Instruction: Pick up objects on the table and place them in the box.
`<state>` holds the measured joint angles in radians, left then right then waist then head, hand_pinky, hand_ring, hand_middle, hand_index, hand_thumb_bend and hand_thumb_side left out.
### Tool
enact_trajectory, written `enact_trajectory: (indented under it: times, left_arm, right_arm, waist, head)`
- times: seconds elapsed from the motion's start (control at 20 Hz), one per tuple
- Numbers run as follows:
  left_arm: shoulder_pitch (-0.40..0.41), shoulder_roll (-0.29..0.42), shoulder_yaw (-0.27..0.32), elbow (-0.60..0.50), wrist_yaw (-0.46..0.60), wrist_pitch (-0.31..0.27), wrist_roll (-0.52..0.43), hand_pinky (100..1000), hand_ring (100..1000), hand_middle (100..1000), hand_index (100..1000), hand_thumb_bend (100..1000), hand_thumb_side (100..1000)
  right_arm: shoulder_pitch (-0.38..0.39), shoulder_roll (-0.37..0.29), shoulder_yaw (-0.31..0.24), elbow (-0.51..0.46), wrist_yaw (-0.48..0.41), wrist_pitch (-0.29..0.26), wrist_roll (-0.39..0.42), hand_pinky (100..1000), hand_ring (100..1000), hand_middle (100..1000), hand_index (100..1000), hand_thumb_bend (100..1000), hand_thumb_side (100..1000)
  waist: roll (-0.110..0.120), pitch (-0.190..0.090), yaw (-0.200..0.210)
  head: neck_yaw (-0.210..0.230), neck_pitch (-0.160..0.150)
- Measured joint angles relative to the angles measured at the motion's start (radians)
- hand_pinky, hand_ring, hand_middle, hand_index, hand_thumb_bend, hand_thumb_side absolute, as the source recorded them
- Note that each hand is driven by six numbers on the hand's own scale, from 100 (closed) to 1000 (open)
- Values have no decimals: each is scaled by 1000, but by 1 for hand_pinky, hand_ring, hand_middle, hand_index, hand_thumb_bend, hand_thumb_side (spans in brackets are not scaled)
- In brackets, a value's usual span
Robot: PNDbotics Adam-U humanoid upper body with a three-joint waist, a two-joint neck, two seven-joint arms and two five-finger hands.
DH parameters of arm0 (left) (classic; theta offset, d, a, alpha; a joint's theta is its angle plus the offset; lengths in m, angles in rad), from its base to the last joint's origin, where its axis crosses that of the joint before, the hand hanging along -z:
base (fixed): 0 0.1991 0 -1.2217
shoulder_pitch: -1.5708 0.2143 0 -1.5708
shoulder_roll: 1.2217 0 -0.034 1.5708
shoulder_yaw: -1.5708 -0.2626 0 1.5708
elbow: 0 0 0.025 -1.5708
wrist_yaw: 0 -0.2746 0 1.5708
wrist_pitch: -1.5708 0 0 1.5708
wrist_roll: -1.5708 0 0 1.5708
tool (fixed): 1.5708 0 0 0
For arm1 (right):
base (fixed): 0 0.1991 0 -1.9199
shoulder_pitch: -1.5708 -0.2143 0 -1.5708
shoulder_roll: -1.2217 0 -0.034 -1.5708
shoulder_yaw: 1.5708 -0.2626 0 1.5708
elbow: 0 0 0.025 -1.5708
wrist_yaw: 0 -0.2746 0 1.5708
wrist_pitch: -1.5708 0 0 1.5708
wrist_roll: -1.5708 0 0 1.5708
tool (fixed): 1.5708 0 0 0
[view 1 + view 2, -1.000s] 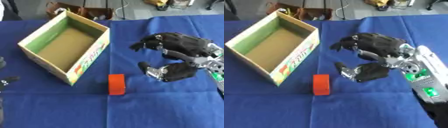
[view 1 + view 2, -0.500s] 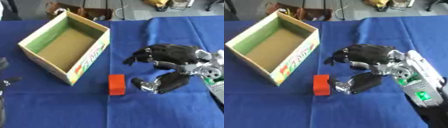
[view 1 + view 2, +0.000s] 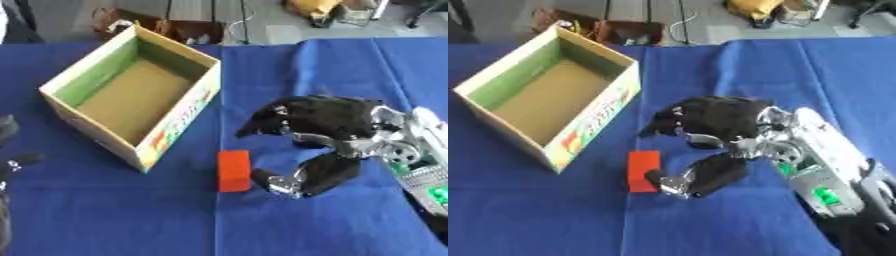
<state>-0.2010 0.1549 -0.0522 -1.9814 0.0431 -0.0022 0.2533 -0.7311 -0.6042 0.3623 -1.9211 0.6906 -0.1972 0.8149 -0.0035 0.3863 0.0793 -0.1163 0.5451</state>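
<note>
Right hand [image 3: 328, 135] spreads released fingers beside red block [image 3: 234, 170] on blue table [image 3: 105, 215], thumb nearly touching it; empty box [image 3: 131, 95] stands left.

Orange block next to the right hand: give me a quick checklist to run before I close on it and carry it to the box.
1. Block reachable: the orange block lies flat on the blue cloth, nothing on top of it. Ok.
2. Hand placement: the right hand is beside the block on its right, thumb tip at the block's lower right edge, fingers spread above and to the right. Not yet around it: not ok.
3. Contact between thumb and block: cannot tell.
4. Box ready: the cardboard box stands open and upright, nothing visible inside. Ok.
5. Path from block to box: bare cloth between them, though the box wall must be cleared. Ok.
6. Left hand: only partly visible at the left edge, away from the block. Ok.
</note>
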Motion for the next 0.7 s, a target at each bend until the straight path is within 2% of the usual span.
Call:
enact_trajectory:
  times: [0.35, 0.45, 0.6, 0.7]
  left_arm:
    - [8, 4, 0, 0, 0, 0, 0, 612, 909, 808, 705, 100, 991]
    - [8, 4, 0, 0, 0, 1, 0, 612, 909, 809, 705, 100, 988]
    - [8, 4, 0, 0, 0, 1, 0, 612, 908, 808, 705, 100, 989]
    - [9, 4, 0, 0, 0, 1, 0, 612, 909, 809, 706, 100, 991]
  right_arm:
    - [-44, -10, 27, 43, -55, 2, 63, 919, 908, 854, 1000, 241, 1000]
    - [-44, -10, 30, 51, -60, 7, 64, 910, 900, 840, 1000, 159, 1000]
    - [-47, -10, 39, 65, -62, 24, 49, 902, 887, 830, 1000, 100, 1000]
    - [-53, -10, 43, 73, -59, 37, 32, 898, 886, 832, 1000, 100, 1000]
  waist:
    - [-5, -3, -6]
    - [-5, -3, -8]
    - [-7, -3, -10]
    - [-7, -3, -10]
  head:
    - [6, 3]
    - [9, 3]
    - [9, 3]
    - [9, 4]
